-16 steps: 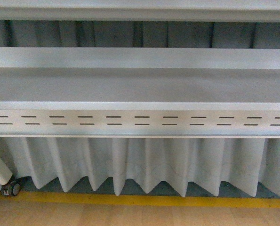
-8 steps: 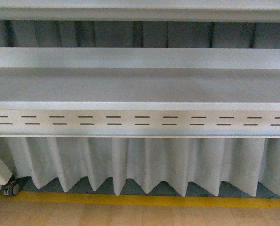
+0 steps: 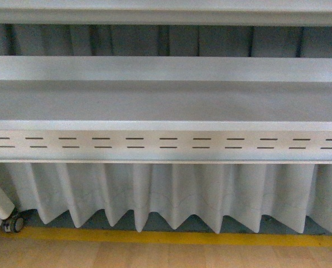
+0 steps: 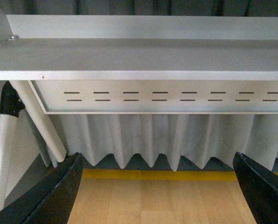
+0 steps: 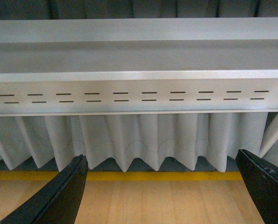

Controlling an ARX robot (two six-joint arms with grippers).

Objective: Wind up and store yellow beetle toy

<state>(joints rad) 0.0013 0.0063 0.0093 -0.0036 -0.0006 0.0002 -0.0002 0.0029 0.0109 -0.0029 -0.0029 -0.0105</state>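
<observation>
Left gripper (image 4: 157, 161) and right gripper (image 5: 161, 156) stand released — fingers (image 4: 50, 196) wide, gripping nothing — facing the front edge of the grey shelf (image 3: 166, 103).

- My left pincer (image 4: 157, 157) and right pincer (image 5: 160, 158): black fingers, smooth, faintly shiny, plastic-looking.
- The shelf (image 3: 166, 103) ahead of them: smooth, matt, grey painted metal.
- The curtain (image 3: 171, 192) beneath it: pale matt cloth.
- The floor (image 3: 154, 257) below my fingers: smooth light wood.
</observation>
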